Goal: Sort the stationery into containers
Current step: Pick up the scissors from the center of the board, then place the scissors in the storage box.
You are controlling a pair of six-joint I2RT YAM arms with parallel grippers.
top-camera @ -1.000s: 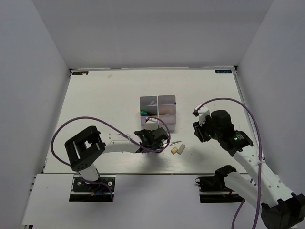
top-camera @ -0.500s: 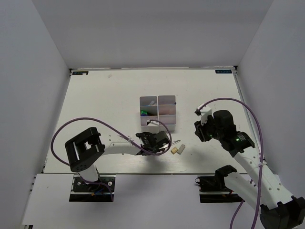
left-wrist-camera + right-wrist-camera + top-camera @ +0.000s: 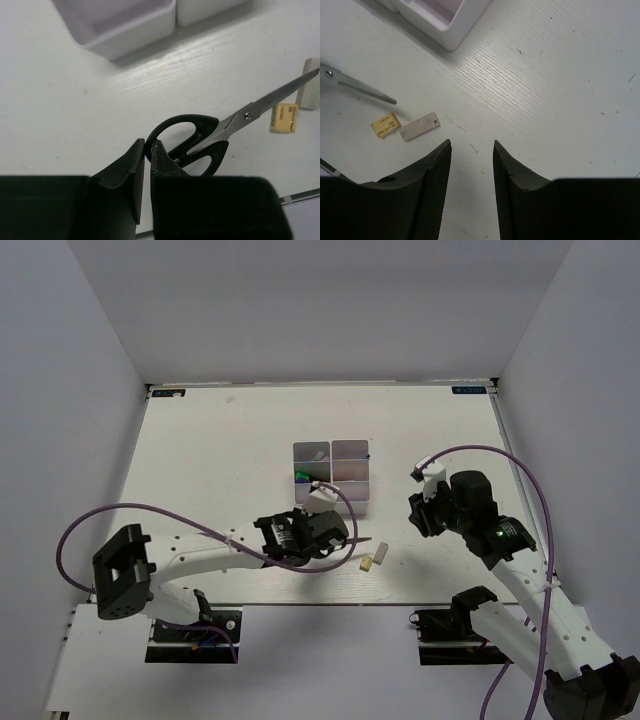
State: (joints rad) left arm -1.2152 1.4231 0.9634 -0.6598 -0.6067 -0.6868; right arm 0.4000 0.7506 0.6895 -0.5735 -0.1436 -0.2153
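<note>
Scissors (image 3: 210, 140) are held up above the counter (image 3: 60, 110) near the bins (image 3: 125, 22), on the side toward the arm bases. Their blades are closed and point toward the tan eraser (image 3: 283, 118) and grey eraser (image 3: 312, 90), with the tip close to the grey one. Left fingers (image 3: 139, 157) are pinched tight on the rim of one black handle loop. Right fingers (image 3: 440, 160) hang parted above bare counter and hold nothing; both erasers and the blade tip lie near them. A green-capped marker (image 3: 302, 477) lies in a left-column bin.
</note>
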